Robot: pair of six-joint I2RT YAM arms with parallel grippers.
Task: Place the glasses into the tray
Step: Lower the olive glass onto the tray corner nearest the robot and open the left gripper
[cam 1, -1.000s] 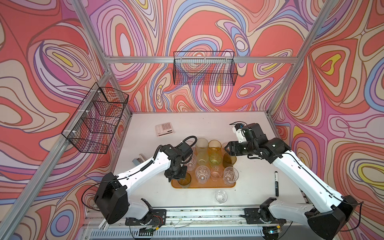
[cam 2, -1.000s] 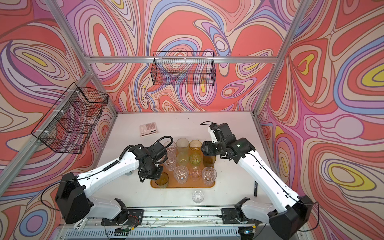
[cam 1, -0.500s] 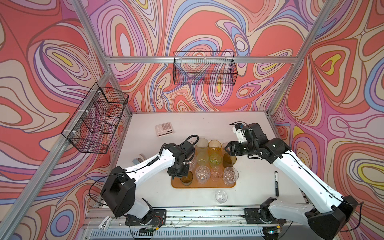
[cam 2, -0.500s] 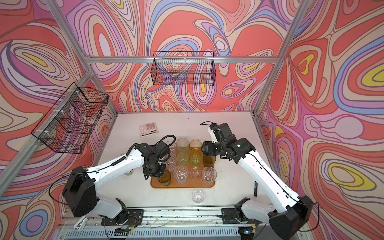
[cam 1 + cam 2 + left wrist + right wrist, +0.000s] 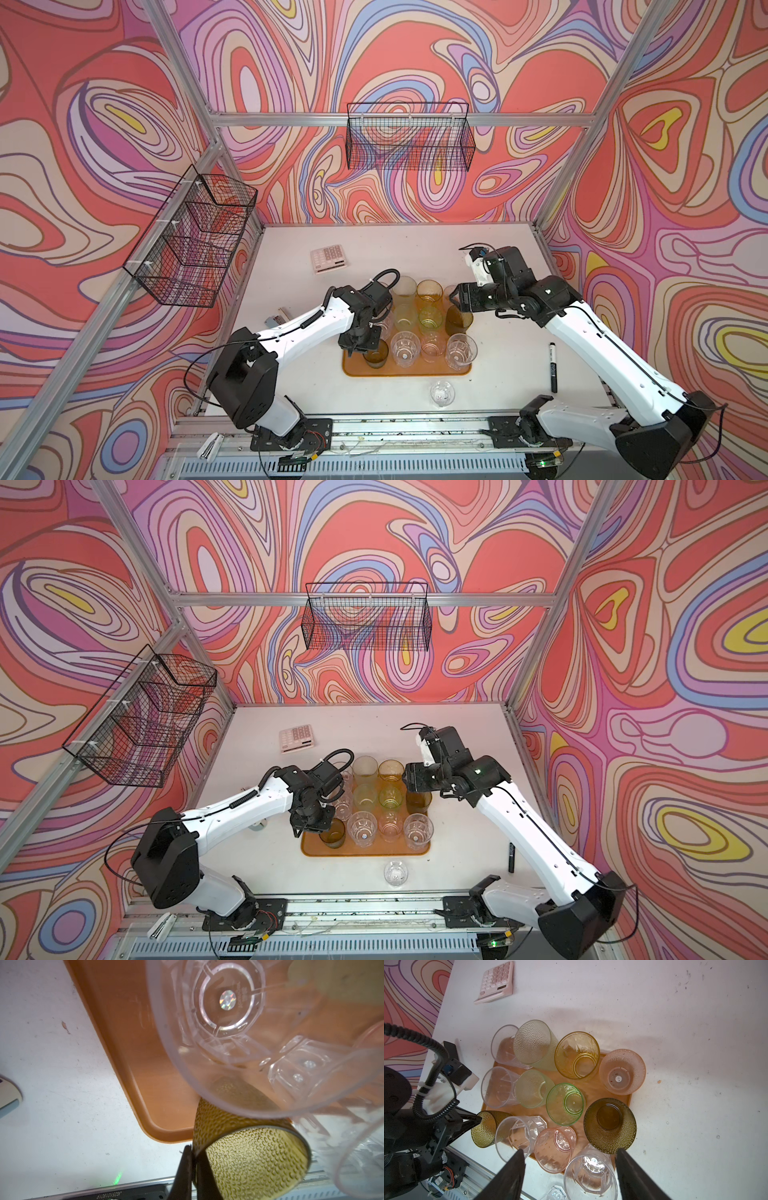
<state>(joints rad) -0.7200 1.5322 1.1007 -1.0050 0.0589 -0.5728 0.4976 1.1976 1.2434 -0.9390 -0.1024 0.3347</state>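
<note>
Below the left pincer [image 5: 192,1159], pinched shut on an olive glass's [image 5: 249,1159] rim at the tray's [image 5: 124,1047] corner, "JG251018019" reads; right pincer [image 5: 571,1167] gapes, empty.

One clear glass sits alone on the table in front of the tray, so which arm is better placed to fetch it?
Right. The right gripper is open and empty above the tray, while the left gripper is shut on the olive glass. The stray clear glass sits toward the right arm's side.
</note>
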